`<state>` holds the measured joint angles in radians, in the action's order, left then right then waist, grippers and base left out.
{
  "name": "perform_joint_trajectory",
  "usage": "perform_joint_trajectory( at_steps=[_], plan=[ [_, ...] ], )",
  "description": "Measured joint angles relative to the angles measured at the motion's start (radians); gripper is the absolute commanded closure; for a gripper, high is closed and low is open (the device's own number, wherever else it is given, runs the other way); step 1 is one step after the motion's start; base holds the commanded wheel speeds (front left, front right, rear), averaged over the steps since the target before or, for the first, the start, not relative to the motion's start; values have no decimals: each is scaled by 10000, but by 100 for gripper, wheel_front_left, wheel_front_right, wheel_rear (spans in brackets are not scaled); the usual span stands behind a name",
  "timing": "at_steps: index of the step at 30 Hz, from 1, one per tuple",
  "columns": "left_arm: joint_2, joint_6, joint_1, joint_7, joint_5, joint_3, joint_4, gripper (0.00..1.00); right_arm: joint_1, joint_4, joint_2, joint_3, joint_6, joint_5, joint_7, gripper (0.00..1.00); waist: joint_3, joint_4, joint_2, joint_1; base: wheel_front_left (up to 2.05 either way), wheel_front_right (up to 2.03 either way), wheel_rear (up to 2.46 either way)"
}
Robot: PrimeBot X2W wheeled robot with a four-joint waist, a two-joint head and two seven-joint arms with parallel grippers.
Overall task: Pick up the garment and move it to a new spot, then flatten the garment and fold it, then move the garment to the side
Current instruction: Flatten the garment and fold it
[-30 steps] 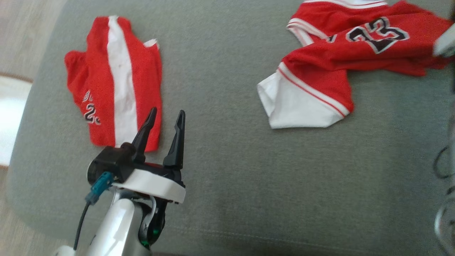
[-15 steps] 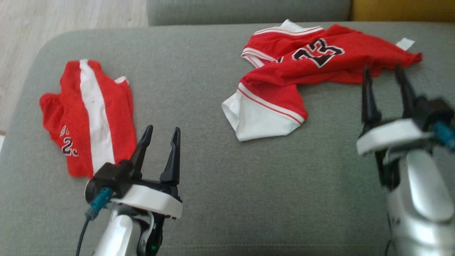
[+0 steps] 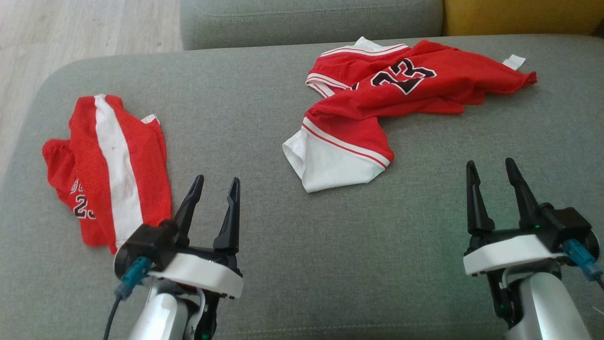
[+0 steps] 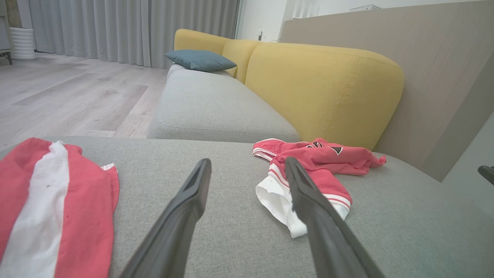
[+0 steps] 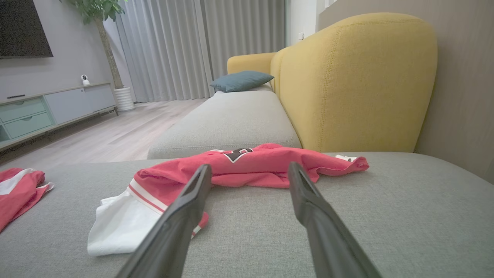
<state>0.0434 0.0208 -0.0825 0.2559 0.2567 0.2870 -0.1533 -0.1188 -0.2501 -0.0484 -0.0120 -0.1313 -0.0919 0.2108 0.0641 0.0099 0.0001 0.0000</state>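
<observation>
A grey sofa seat spans the head view, with pale floor at the upper left. The jersey lies crumpled at the upper centre-right, its white hem trailing toward the middle. It looks like the garment to pick up. The shorts lie at the left in a compact shape, probably already folded and set aside. The left gripper sits at the lower left and the right gripper at the lower right. Both have their fingers spread wide, pointing up the frame and holding nothing, a ready pose well short of the jersey.

In the left wrist view, the left gripper hovers low and nearly level over bare seat. The shorts are at the lower left and the jersey right of centre, before a yellow backrest.

In the right wrist view, the right gripper aims straight at the jersey, its jaws wide and empty. This arm seems the better placed to grasp.
</observation>
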Motion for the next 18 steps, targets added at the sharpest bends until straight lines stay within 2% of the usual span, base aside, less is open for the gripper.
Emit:
perform_joint_trajectory(
  at_steps=[5,10,14,18],
  plan=[
    [0,58,-3,0,0,44,0,0,1,71,2,-81,0,-35,-94,0,118,89,0,0,0,0,0],
    [0,63,-20,0,0,176,-8,0,-74,-155,13,-616,0,-52,-332,0,336,328,0,0,0,0,0],
    [2,71,-61,0,0,201,-19,0,-634,-671,17,-1308,0,-54,-709,0,613,574,0,0,0,0,0],
    [2,163,-250,0,0,230,-46,0,-1754,-1584,21,-2418,0,-23,-1327,0,965,879,0,0,0,0,0]
  ],
)
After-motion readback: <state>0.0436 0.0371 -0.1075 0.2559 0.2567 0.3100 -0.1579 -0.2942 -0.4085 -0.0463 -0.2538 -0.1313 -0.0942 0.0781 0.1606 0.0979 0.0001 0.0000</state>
